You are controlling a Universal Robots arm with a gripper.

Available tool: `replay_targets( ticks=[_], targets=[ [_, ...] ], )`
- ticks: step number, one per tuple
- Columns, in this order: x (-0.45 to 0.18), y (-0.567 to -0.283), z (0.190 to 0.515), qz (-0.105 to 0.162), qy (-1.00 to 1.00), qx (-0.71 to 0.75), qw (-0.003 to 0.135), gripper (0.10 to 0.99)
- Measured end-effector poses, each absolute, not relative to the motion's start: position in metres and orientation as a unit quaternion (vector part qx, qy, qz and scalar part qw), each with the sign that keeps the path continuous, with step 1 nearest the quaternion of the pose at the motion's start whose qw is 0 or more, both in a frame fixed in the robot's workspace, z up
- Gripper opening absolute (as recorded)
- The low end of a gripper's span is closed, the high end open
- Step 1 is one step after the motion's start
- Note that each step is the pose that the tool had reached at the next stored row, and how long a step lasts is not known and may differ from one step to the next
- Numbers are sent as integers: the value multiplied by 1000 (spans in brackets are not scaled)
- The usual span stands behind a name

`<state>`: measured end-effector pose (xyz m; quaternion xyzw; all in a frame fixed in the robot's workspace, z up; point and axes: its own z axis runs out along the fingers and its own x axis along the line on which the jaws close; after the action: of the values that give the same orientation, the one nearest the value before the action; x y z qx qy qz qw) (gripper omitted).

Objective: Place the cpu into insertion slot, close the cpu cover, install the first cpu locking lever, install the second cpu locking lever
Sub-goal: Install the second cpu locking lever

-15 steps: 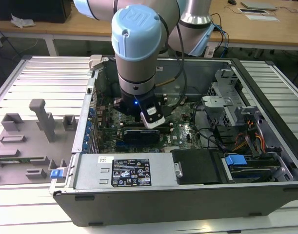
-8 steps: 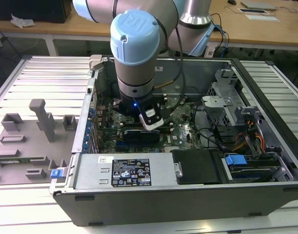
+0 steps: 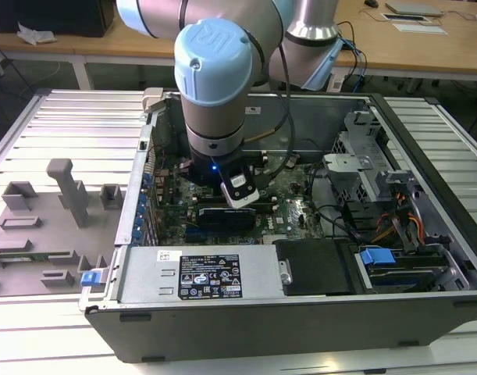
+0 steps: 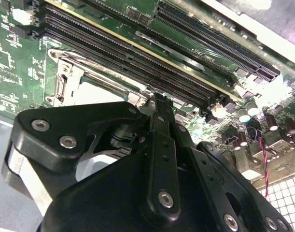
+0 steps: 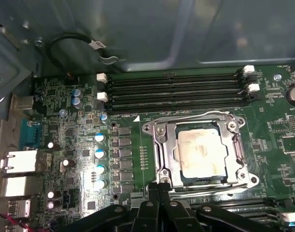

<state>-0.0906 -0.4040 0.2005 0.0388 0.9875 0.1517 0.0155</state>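
The cpu (image 5: 201,153), pale silvery with a smeared top, lies flat in the insertion slot (image 5: 152,128) on the green motherboard. The cpu cover (image 5: 162,145), a silvery frame, is folded down around it, and the chip shows through its window. A thin wire locking lever (image 5: 195,115) runs along the socket's side next to the memory slots. My gripper (image 5: 158,186) has its black fingers pressed together, with the tips at the opposite edge of the socket. In the second wrist view the gripper (image 4: 157,99) points at the socket's frame (image 4: 70,82). The arm (image 3: 215,78) reaches down into the open computer case.
Long black memory slots (image 5: 176,89) lie beyond the socket, and more (image 4: 137,53) run close to the fingers. A row of capacitors (image 5: 100,154) stands beside it. The power supply (image 3: 215,273) and drive cage (image 3: 363,148) flank the board. A grey fixture tray (image 3: 51,211) lies at the exterior view's left.
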Motion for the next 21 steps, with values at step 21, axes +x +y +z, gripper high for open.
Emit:
replay_targets(
  ticks=[21],
  targets=[
    [-96,-403,196,143,989,39,16,106]
  ],
)
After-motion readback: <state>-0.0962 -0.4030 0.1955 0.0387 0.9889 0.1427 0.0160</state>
